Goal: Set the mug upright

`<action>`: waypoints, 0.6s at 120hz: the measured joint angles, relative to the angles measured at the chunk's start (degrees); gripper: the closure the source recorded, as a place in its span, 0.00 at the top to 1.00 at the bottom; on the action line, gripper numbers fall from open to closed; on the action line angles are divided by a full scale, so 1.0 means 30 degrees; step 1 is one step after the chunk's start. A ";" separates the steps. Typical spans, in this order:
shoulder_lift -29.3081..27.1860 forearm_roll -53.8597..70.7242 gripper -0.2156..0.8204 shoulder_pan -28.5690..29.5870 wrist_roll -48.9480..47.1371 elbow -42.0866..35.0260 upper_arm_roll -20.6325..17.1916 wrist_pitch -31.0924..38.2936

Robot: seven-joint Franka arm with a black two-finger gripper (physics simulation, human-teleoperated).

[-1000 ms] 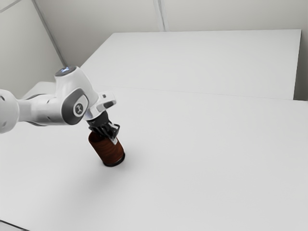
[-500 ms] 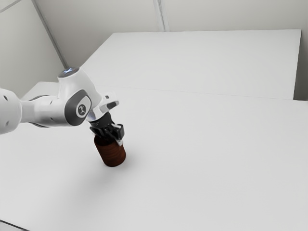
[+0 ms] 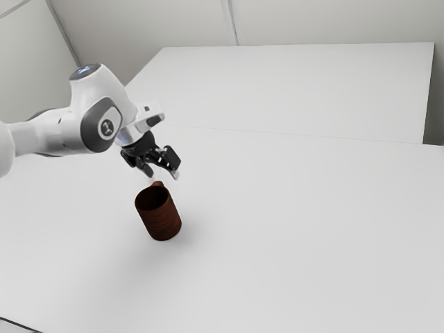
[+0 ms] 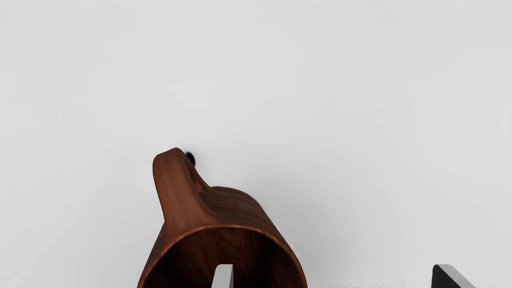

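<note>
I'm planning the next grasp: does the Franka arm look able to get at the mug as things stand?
Probably yes: the open gripper hangs above the mug, with nothing visible between them.

No words or numbers can be read. On the arm (image 3: 100, 87), a dark side cap (image 3: 90, 133) bears a small round mark (image 3: 107, 127), perhaps a logo; the top cap (image 3: 77, 74) has a bluish sign (image 3: 86, 70), too small to read.
</note>
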 joint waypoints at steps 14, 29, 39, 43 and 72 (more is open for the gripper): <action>0.0261 0.0001 0.74 0.0012 0.0002 0.1691 0.0000 -0.1787; 0.0813 0.0053 0.75 -0.0016 -0.0006 0.3458 -0.0018 -0.3648; 0.1240 0.0121 0.76 -0.0042 -0.0016 0.4549 -0.0020 -0.4735; 0.1348 0.0143 0.76 -0.0053 -0.0023 0.4884 -0.0020 -0.5091; 0.2061 0.1060 0.76 -0.0179 -0.0417 0.8133 -0.0085 -0.7891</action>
